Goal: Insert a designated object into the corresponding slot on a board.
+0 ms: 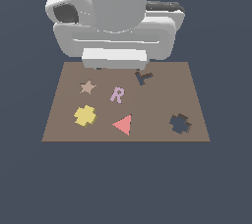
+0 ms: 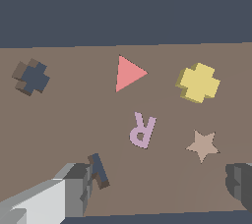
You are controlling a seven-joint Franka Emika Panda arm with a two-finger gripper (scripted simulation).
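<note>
The yellow cross-shaped block [image 1: 85, 115] lies flat on the brown board [image 1: 162, 100] near its front edge, on the exterior view's left. It also shows in the wrist view [image 2: 198, 82]. The dark cross-shaped slot [image 1: 180, 124] is on the exterior view's right, near the front edge, and empty; it shows in the wrist view too [image 2: 31, 77]. My gripper [image 2: 157, 188] is open and empty, its two fingers [image 2: 74, 191] wide apart above the board's far edge. In the exterior view the white hand [image 1: 115, 57] hides the fingers.
A red triangle [image 1: 123, 124], a pink letter R [image 1: 117, 94] and a tan star [image 1: 87, 87] lie on the board. A small dark Y-shaped cutout [image 1: 143, 77] sits near the far edge, close to one finger in the wrist view [image 2: 98, 170].
</note>
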